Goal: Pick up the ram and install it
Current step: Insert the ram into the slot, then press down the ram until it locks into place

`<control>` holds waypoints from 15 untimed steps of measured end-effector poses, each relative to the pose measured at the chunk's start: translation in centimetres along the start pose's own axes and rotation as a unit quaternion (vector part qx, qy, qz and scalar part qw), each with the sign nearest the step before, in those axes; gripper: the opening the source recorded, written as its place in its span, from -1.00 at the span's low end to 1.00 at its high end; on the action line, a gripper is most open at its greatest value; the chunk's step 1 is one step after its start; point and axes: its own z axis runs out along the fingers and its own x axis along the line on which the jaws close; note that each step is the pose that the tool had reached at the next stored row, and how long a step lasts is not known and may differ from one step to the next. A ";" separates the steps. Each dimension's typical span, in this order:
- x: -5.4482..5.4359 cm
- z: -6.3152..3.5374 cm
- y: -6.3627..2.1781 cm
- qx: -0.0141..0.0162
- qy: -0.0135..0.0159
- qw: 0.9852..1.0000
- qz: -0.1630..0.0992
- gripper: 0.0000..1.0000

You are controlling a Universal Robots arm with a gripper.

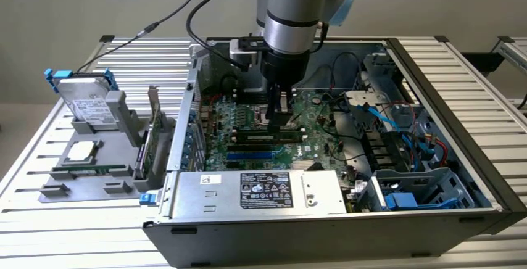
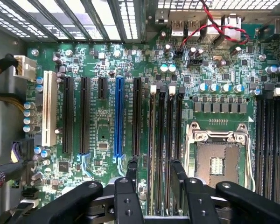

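- Ram [image 1: 265, 137] stands on edge among the black memory slots [image 2: 170, 130], beside the CPU socket [image 2: 217, 154].
- Gripper [image 2: 154, 165] sits directly above, fingers apart and straddling the ram, not clamped.
- Seating looks like the step: keep your push straight down and even, so neither end rides high.

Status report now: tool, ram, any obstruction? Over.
Tool open, empty, low over black motherboard memory slots. Thin green ram stick apparently in memory slot between fingers. Nothing blocking slots.
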 end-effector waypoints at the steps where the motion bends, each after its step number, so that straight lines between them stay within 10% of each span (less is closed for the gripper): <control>1: 0.0 0.00 0.00 0.000 0.000 1.000 0.000 -0.22; 7: 0.0 0.00 0.00 0.000 0.000 1.000 0.000 -0.72; 15: 0.0 0.00 0.00 0.000 0.000 1.000 0.000 -0.80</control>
